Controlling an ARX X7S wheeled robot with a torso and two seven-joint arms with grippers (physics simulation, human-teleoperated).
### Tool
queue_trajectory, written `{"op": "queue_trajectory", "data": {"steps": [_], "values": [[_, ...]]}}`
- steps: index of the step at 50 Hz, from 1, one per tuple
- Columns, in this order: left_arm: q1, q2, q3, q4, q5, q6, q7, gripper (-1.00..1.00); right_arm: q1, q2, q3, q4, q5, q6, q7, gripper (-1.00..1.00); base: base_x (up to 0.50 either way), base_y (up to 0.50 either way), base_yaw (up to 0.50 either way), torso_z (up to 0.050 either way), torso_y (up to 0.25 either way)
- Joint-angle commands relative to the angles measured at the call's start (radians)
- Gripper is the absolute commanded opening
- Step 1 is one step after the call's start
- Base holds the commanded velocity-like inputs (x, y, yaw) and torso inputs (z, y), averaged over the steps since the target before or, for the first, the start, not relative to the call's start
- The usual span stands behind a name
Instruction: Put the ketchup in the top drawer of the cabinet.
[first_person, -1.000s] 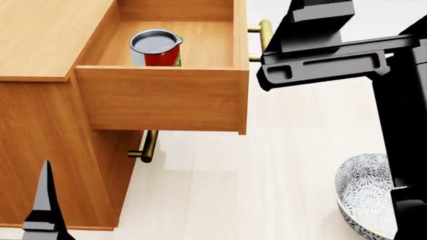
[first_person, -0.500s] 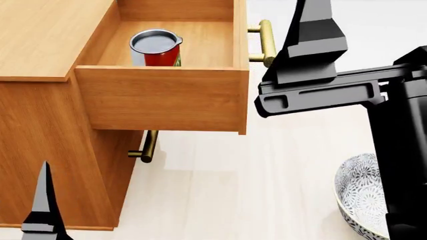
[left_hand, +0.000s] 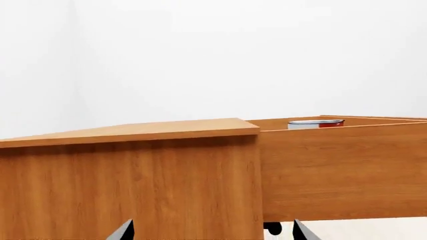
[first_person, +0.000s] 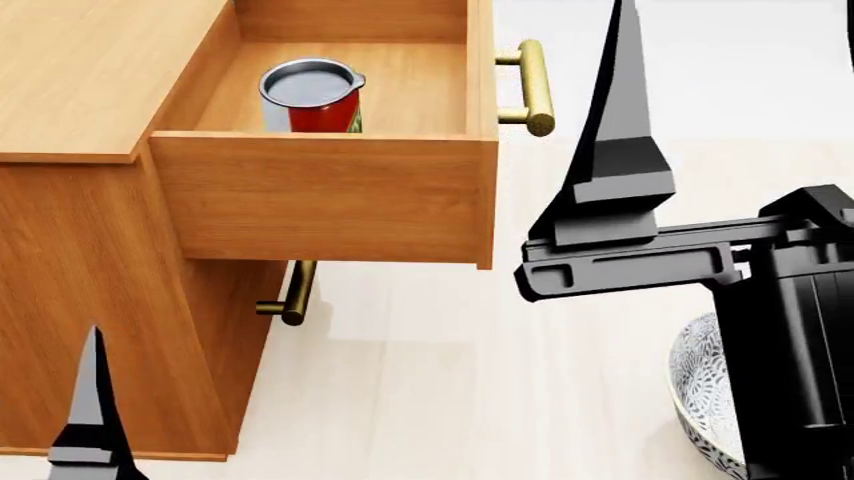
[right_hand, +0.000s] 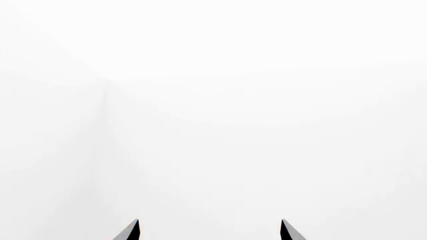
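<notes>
Note bright, even, diffuse lighting; renders sharp, no blur or edge distortion. Expect soft shadow on floor under top drawer. Right wrist view nearly blank white.

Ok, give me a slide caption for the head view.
Ketchup standing in the open top drawer of the cabinet, right gripper raised nearby, empty.
</notes>
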Motion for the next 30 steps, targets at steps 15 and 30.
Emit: {"op": "queue_trajectory", "data": {"steps": [15,30], "values": [[-0.005,-0.012,0.000,0.016,0.005,0.001,-0.007,1.00,-0.069,0.020,-0.007,-0.023,-0.085,-0.031,0.064,1.00,0.00,0.00,0.00,0.000,0.000],[-0.016,-0.026,-0.005,0.075,-0.006,-0.038,-0.023,1.00,-0.029,0.062,0.018,-0.123,-0.108,0.031,0.098,1.00,0.00,0.00,0.00,0.000,0.000]]}}
